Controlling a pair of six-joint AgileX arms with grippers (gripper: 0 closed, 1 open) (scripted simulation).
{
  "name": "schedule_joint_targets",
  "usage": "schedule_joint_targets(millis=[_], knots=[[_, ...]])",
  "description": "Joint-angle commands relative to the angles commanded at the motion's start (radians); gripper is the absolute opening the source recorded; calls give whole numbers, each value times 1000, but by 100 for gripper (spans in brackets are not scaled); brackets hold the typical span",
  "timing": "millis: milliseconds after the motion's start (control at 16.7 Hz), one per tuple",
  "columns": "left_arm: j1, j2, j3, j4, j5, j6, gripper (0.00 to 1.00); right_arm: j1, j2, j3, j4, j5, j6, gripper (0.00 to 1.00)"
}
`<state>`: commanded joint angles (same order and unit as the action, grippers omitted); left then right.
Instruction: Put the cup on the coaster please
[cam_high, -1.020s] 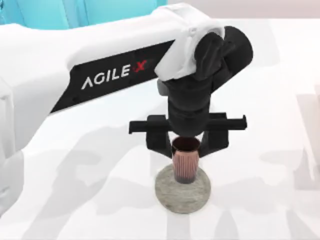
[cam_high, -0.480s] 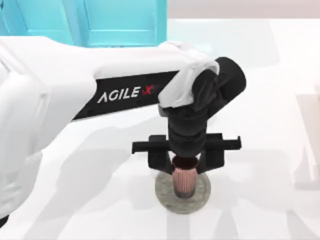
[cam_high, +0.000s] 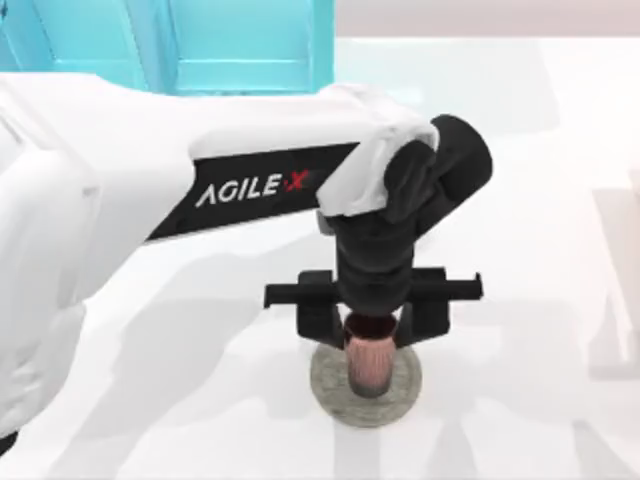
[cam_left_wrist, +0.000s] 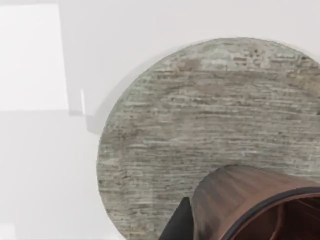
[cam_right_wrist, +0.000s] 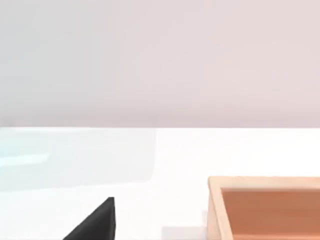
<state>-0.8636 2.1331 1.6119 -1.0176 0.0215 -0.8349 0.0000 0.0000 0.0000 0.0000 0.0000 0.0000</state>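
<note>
The left gripper (cam_high: 369, 322) is hanging over the flat round grey stone-patterned coaster (cam_high: 330, 388), its fingers (cam_high: 318, 320) clenching the small ribbed copper-pink cup (cam_high: 368, 364), which is standing upright on the disc near the middle of the white surface (cam_high: 200, 400). If the fingers are dragging on the ribs while parting, the cup may be tipping or sliding off-centre.

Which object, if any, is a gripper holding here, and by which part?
The left gripper holds the cup by its upper sides near the rim, upright over the coaster.
</note>
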Motion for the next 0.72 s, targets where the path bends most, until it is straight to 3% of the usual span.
schedule_joint_targets(millis=[360, 720], knots=[[0, 0, 0, 0, 0, 0, 98, 0, 0, 0, 0, 0, 0, 100], [0, 0, 0, 0, 0, 0, 100, 0, 0, 0, 0, 0, 0, 100]])
